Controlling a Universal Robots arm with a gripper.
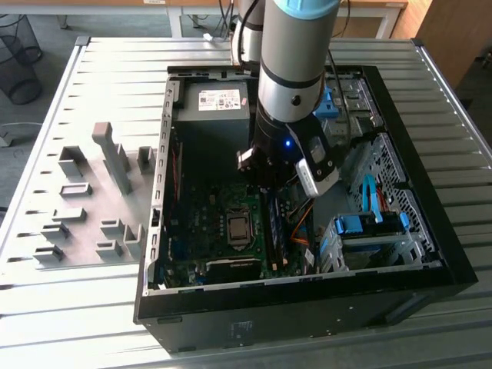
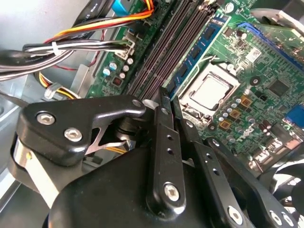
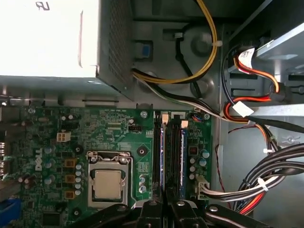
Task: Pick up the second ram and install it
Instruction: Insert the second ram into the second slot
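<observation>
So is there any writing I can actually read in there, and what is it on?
Only the motherboard's logo can be quoted with confidence.
White label on the power supply: print too small to read.
Mark on the power supply's top, in the first wrist view: cut off, illegible.
Motherboard: white logo reads "DELL"; tiny component markings, too small to read.
White cable tag: print blurred.
</observation>
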